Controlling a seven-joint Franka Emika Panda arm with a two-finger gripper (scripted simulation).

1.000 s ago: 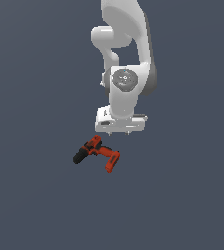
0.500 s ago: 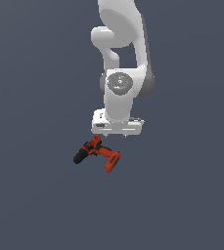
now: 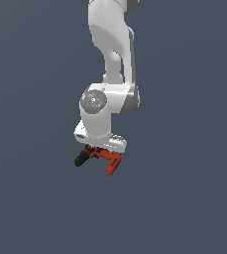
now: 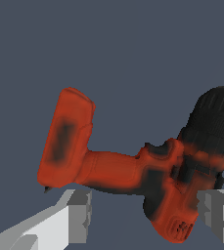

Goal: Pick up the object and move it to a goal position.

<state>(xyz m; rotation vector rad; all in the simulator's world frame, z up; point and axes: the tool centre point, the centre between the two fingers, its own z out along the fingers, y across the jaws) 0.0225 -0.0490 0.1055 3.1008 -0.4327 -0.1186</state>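
The red-orange drill (image 3: 105, 156) lies on its side on the grey floor, with its black chuck (image 3: 79, 159) towards the exterior view's left and its blocky red battery base (image 3: 114, 164) towards the right. My gripper (image 3: 99, 149) is right above it, and the white hand covers part of the drill body. In the wrist view the drill (image 4: 128, 171) fills the frame. My gripper (image 4: 147, 215) is open there, with one grey fingertip (image 4: 79, 215) beside the battery base and the other fingertip (image 4: 213, 212) beside the motor body. Neither pad clearly touches the drill.
The plain dark grey floor (image 3: 184, 198) lies all around the drill. The white arm (image 3: 112, 59) rises straight above the hand. No other object or goal marker shows.
The hand has come down from a little above the drill to right over it, with its fingers now on either side. The drill has not moved.
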